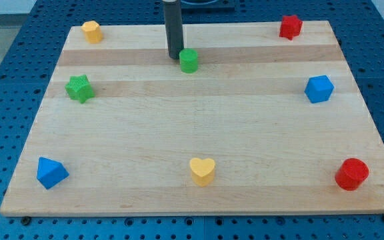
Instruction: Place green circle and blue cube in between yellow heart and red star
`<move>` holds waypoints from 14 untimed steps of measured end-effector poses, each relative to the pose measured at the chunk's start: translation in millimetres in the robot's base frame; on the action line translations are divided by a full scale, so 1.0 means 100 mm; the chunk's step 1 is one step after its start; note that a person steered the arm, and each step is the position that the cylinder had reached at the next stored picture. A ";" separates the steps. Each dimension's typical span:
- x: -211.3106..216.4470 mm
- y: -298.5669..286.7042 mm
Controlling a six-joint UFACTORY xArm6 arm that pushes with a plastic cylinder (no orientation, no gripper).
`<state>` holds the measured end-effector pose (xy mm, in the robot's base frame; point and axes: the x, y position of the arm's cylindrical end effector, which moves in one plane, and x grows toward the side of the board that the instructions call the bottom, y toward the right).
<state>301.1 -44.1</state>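
1. You're sitting w/ my tip, the dark rod's lower end, just beside the small green plastic circle block, on its view-left, near the wooden board's top edge. No gripper on this rig, so no jaws to report.
2. You're needing to get the tip to the circle's top-left, then push slowly toward mid-board, correcting if it's veering.
3. Target gap: between the yellow plastic heart block, bottom centre, and the red plastic star block, top right.
4. The blue plastic cube block is waiting at view-right, well apart.
5. The circle's looking like a short upright cylinder, so probably rolling off a glancing push.
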 end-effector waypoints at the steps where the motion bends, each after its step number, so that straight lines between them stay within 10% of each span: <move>1: 0.22 0.22; 6: 1.38 1.08; 14: 0.31 2.29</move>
<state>332.2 185.4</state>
